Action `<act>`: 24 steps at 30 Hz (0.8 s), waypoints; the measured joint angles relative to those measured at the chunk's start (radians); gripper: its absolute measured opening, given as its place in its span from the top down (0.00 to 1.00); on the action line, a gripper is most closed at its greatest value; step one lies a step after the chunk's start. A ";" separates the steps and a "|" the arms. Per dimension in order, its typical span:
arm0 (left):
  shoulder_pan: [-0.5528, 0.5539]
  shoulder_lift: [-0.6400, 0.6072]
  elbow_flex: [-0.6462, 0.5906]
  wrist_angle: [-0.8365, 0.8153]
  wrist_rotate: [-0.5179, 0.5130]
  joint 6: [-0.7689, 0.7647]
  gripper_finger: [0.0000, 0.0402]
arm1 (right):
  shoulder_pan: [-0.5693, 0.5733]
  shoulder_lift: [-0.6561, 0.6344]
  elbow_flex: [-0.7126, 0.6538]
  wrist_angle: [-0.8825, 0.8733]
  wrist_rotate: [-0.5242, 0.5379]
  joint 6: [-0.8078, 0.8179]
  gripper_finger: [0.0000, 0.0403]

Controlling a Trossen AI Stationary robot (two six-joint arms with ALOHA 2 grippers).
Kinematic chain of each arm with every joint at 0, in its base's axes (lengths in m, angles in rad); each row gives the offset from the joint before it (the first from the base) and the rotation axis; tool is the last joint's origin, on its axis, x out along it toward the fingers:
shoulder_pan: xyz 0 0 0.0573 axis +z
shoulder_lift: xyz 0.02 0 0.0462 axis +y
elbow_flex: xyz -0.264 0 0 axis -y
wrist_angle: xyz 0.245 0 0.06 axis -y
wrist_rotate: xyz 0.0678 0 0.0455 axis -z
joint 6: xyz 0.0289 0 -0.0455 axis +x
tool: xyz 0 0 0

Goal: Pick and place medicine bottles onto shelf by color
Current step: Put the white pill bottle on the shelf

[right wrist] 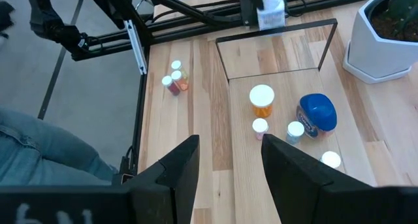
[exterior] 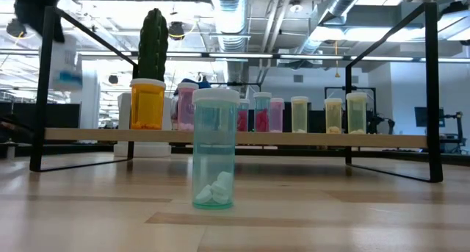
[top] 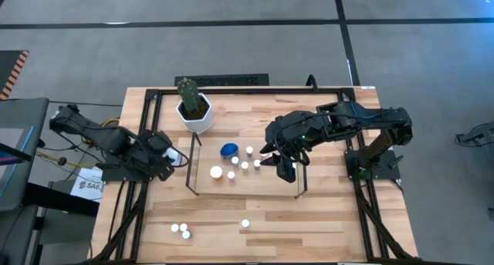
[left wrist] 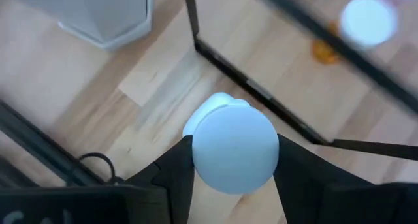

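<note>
My left gripper (top: 174, 154) is shut on a white-capped medicine bottle (left wrist: 234, 147), just outside the left end panel (left wrist: 261, 93) of the shelf (top: 270, 184). My right gripper (right wrist: 230, 162) is open and empty above the shelf's right part (top: 284, 163). Several bottles stand on the shelf: a blue-capped one (top: 229, 150), an orange one (right wrist: 262, 101) and small white-capped ones (top: 245, 164). A teal bottle (exterior: 215, 149) stands on the table near the front edge. Three more bottles (top: 181, 231) stand at the near left. My left gripper pinches the bottle between its two fingers (left wrist: 179, 168), which stand on opposite sides of the bottle at its white cap (left wrist: 261, 152). The cap faces the wrist camera and hides the bottle's body and base. The bottle is held clear of the table.
A white hexagonal pot (top: 194, 114) with a cactus (exterior: 153, 42) stands at the shelf's far left corner. The black frame (top: 150, 110) runs along the table's edges. A person's leg in jeans (right wrist: 39, 152) shows beside the table.
</note>
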 joint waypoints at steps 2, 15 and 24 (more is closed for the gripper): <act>0.000 0.019 0.076 -0.053 -0.012 0.018 0.62 | 0.000 0.000 0.000 0.000 0.000 0.000 0.54; 0.005 0.292 0.535 -0.201 -0.177 0.170 0.61 | 0.000 0.000 0.000 0.008 0.000 0.000 0.54; 0.108 0.494 0.654 -0.201 -0.129 0.318 0.61 | 0.000 0.000 0.000 0.008 0.000 0.000 0.54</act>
